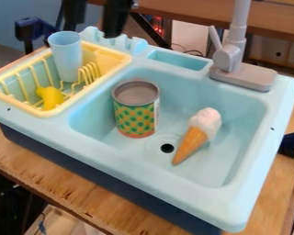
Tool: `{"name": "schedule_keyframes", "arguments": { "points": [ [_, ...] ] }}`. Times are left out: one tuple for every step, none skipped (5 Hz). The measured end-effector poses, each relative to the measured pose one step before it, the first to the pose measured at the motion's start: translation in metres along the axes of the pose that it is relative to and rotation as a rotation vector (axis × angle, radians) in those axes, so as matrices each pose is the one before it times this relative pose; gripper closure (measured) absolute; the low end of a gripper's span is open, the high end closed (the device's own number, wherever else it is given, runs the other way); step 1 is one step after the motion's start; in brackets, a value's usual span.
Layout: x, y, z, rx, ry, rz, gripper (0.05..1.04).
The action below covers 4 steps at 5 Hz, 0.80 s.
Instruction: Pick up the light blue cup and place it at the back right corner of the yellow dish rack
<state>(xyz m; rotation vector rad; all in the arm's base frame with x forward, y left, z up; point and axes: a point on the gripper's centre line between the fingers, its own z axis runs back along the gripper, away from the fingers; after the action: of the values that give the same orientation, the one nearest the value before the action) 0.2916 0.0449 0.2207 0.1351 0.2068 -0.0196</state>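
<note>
The black gripper (94, 28) hangs at the top edge, its upper part cut off; its two fingers stand apart, so the pincer is released. How high it hangs is hard to tell. Nearest it is a light blue cup (66, 57), standing in the yellow dish rack (115, 54) at the left of the toy sink (143, 165); the depth of its inside cannot be made out. Lower in the rack lies a yellow object (50, 97), its shape unclear and partly behind the rim. In the basin stands a tin can (135, 112) with green dots on yellow, upright; whether its grey top is a lid or an inner surface is uncertain, and it hides some of the basin behind. To its right, a toy ice cream cone (197, 133) lies with its tip near the dark drain hole (167, 148), whose inside is unreadable. The grey faucet (243, 73) behind is cut off above, and a dark blue piece (291, 143) is cropped at the right edge.
</note>
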Motion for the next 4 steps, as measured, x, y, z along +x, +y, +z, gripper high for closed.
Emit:
{"name": "schedule_keyframes", "arguments": {
  "points": [
    [-0.00775, 0.02618, -0.00575, 0.0485, 0.0725, -0.0426, 0.081],
    [-0.00184, 0.01719, -0.00318, 0.0389, 0.0002, 0.0114, 0.081],
    [0.01528, 0.00535, -0.01391, 0.0418, -0.0684, -0.0404, 0.081],
    [0.01207, 0.00662, -0.01909, -0.0294, -0.0992, 0.0042, 0.081]
  ]
}}
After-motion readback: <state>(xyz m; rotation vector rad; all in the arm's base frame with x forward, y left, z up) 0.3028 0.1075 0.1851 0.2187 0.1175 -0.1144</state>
